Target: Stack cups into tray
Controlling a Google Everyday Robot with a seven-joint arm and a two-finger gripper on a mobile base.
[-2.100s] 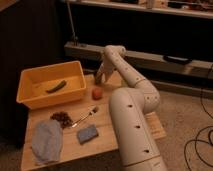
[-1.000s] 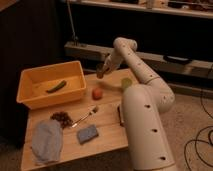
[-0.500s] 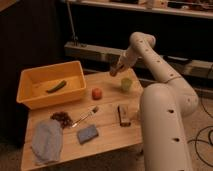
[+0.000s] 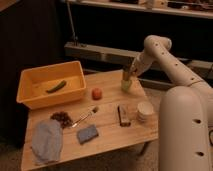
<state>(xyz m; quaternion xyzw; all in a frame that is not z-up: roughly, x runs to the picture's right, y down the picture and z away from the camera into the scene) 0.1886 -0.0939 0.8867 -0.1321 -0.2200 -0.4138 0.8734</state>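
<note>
A light wooden table (image 4: 110,82) stands on a speckled floor (image 4: 10,146) in a dim room. On it sits the deep yellow tray (image 4: 23,90), which holds only a curved green vegetable (image 4: 56,86). Just right of the tray lies a red fruit (image 4: 96,93). Further right, well apart from the tray, stands the pale green cup (image 4: 126,85), upright near the table's far edge. The gripper (image 4: 127,74) hangs directly over that cup, above its rim; it is shut, but whether it is pinching something cannot be told. The white arm (image 4: 170,65) reaches in from the right of the tray. Right of the tray and nearer the camera, the whitish cup (image 4: 145,111) stands beside a small dark brown block (image 4: 123,115), so 2 cups are plainly seen, both outside the tray. In front of the tray lie a dark crumbly pile (image 4: 62,118), a small brush (image 4: 85,117), a blue sponge (image 4: 87,134) and a grey-blue cloth (image 4: 47,141). Behind the tray run a long pale shelf (image 4: 95,50) and a higher shelf (image 4: 125,8) against darkness.
</note>
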